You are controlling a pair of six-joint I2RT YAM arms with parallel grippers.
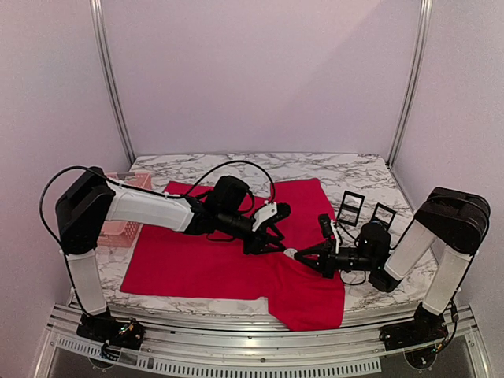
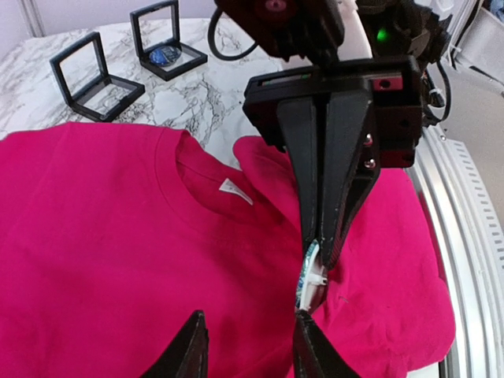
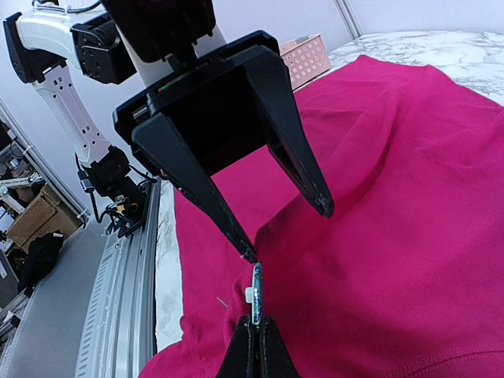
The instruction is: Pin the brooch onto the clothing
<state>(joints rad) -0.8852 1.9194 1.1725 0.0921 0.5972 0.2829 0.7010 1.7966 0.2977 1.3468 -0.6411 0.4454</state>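
Table: white marble with grey lines [image 1: 315,165], and pale purple walls all around it.
Shirt: my red T-shirt [image 1: 205,260] lay spread out flat over the middle of the table. One corner went past the near edge on the right. A small white label [image 2: 235,190] sat inside the neck hole.
Right hand: my right gripper [image 3: 257,331] was squeezed tight on the brooch [image 3: 256,293], with no gap between the two tips.
Brooch: it was thin and stood up on its edge, pinched at its bottom. It hung low over the right part of the shirt. I could not tell if it touched the cloth.
Left hand: my left gripper [image 3: 287,232] was partly wide and held nothing. It pointed down at the shirt, right across from my right hand.
Close spot: one left fingertip [image 2: 311,346] was just beside the brooch.
Boxes: two black boxes [image 1: 350,206] stood on the bare table, far right of the shirt. One had something blue inside.
Basket: a pink basket [image 1: 122,228] sat at the far left, next to the shirt's left side.
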